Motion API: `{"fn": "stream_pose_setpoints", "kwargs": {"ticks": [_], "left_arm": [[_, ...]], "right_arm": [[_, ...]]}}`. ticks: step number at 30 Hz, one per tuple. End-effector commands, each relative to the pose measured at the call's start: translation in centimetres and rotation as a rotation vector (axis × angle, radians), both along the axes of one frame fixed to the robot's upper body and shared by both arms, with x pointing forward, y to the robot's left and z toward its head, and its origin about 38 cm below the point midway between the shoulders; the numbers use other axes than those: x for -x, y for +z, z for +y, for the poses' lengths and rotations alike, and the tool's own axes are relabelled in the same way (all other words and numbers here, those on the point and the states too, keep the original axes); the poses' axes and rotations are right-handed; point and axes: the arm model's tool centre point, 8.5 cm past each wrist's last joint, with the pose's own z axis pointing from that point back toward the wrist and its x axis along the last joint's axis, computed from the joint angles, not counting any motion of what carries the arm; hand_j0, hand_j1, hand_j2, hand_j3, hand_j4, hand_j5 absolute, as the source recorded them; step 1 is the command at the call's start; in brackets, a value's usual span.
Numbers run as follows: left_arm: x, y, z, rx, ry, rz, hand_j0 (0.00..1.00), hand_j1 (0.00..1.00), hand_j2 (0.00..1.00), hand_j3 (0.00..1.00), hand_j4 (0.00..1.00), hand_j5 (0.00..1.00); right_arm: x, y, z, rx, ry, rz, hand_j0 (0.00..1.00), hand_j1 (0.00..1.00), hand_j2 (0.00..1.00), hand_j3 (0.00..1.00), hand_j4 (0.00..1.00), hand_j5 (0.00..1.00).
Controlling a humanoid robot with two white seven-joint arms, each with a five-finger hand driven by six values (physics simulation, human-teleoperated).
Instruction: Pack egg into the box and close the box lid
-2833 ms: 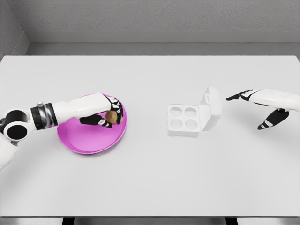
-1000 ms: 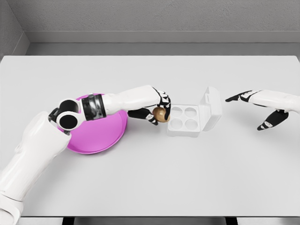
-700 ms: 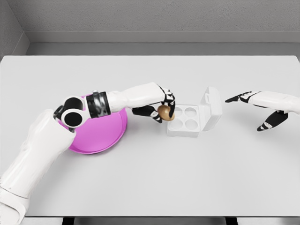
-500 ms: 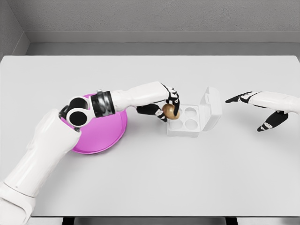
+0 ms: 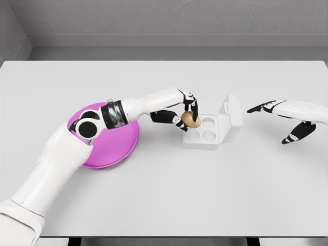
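Pink plate [image 5: 110, 154], round, shallow, glossy, sits at left on the matte white tabletop [image 5: 164, 195]; the part of its dish that shows holds nothing, the rest lies under the arm. Left arm, smooth white shells with a dark banded wrist joint, crosses over the plate toward the middle.

Left robot hand [image 5: 185, 114], black-and-white fingers curled around the egg [image 5: 190, 119]. Egg brown, smooth, oval; long axis looks roughly level and slightly tilted, though the fingers hide part of it. It is held over the back-left corner of the box [image 5: 207, 136], above the back-left cup.

Box white, square, four round cups in a two-by-two grid; the three cups in plain sight are unfilled. Lid [image 5: 230, 115] hinged on the right side, standing up, open.

Right robot hand [image 5: 287, 123] at far right, above the tabletop, fingers spread, holding nothing.
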Motion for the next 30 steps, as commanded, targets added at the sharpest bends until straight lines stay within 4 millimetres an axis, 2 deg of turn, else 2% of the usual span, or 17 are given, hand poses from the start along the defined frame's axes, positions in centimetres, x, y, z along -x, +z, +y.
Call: {"fn": "stream_pose_setpoints", "kwargs": {"ticks": [1, 10, 21, 26, 30], "left_arm": [[-0.1, -0.1, 0.1, 0.023, 0.004, 0.021, 0.30, 0.30, 0.30, 0.30, 0.30, 0.30], [-0.3, -1.2, 0.0, 0.021, 0.013, 0.063, 0.29, 0.29, 0.29, 0.29, 0.29, 0.29], [-0.1, -1.6, 0.0, 0.013, 0.007, 0.072, 0.29, 0.29, 0.29, 0.29, 0.29, 0.29], [-0.7, -1.9, 0.3, -0.011, 0.010, 0.085, 0.29, 0.29, 0.29, 0.29, 0.29, 0.29], [-0.9, -1.1, -0.1, 0.048, 0.019, 0.100, 0.29, 0.29, 0.29, 0.29, 0.29, 0.29]], "right_arm": [[0.0, 0.1, 0.0, -0.004, -0.003, 0.001, 1.00, 1.00, 1.00, 1.00, 1.00, 1.00], [0.0, 0.2, -0.1, -0.004, -0.003, -0.001, 1.00, 1.00, 1.00, 1.00, 1.00, 1.00], [0.0, 0.1, -0.1, -0.003, -0.005, 0.001, 1.00, 1.00, 1.00, 1.00, 1.00, 1.00], [0.0, 0.2, -0.2, -0.002, -0.006, -0.001, 1.00, 1.00, 1.00, 1.00, 1.00, 1.00], [0.0, 0.2, -0.2, -0.003, -0.006, -0.002, 1.00, 1.00, 1.00, 1.00, 1.00, 1.00]]}}
